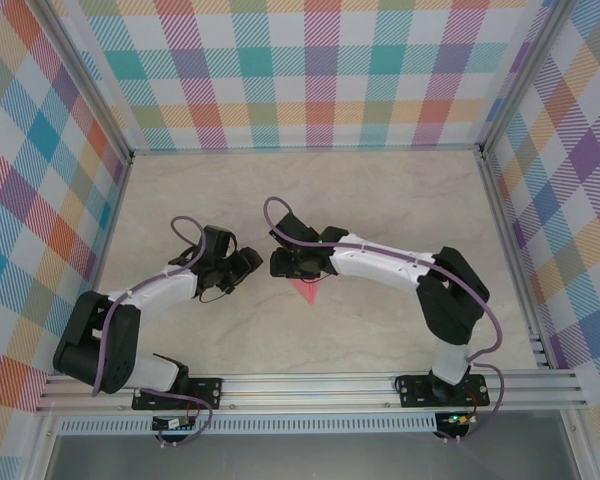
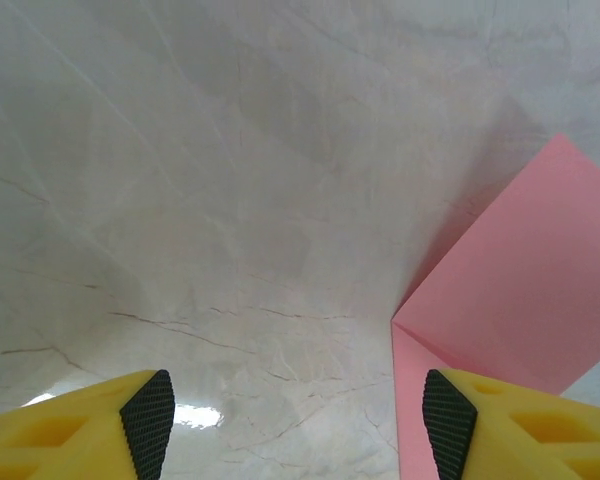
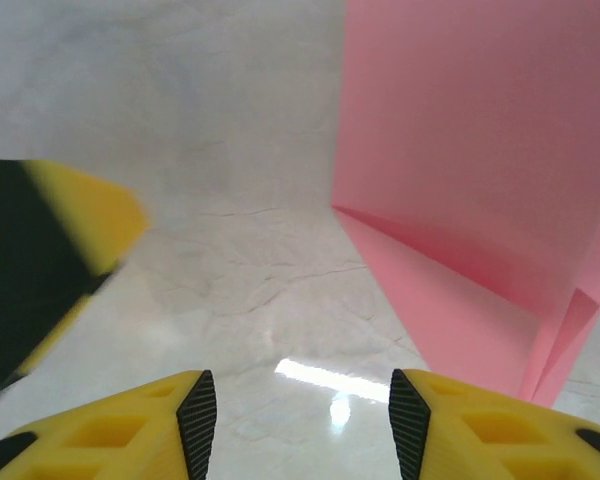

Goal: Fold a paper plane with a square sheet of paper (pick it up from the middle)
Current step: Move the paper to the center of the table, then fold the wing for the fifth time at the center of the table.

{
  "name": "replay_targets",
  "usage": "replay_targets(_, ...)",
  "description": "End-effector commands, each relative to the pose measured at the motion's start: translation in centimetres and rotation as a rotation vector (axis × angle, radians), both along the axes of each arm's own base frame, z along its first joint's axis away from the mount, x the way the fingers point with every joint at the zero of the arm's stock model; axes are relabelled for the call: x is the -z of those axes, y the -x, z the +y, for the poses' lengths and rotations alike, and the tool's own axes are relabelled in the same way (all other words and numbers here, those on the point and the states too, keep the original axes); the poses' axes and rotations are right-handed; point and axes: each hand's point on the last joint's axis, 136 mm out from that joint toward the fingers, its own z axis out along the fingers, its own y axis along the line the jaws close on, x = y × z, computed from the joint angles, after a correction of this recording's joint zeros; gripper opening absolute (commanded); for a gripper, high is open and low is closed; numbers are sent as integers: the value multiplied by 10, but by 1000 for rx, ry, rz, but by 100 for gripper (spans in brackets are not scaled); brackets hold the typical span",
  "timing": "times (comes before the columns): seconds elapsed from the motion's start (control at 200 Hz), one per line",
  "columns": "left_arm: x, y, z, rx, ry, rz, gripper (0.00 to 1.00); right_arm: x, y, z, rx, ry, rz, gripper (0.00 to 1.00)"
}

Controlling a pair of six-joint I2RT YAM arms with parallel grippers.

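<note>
Paper sheet (image 3: 460, 150), pink, stands partly folded beside the right hand (image 3: 302, 420).

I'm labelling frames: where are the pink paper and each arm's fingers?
pink paper (image 2: 520, 290): left wrist view, sheet's middle.
left fingers (image 2: 148, 425): left wrist view, black pad.
right fingers (image 3: 408, 425): right wrist view, black pad.
</note>
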Motion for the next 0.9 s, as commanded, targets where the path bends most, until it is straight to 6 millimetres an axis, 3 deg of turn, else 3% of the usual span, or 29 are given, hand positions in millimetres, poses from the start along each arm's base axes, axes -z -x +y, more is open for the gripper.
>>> replay_targets(0.0, 3, 10, 20, -62, -54, 18, 70, 22, -3, -15, 65, 97, 44, 51)
replay_targets(0.315, 7, 13, 19, -50, -38, 31, 72, 50, -9, -34, 123, 220, 66, 51)
replay_targets(0.68, 12, 12, 12, -25, -12, 47, 72, 78, -11, -37, 113, 210, 136, 49)
replay_targets(0.9, 8, 11, 1, 27, 28, 43, 72, 90, -1, -40, 49, 159, 186, 48)
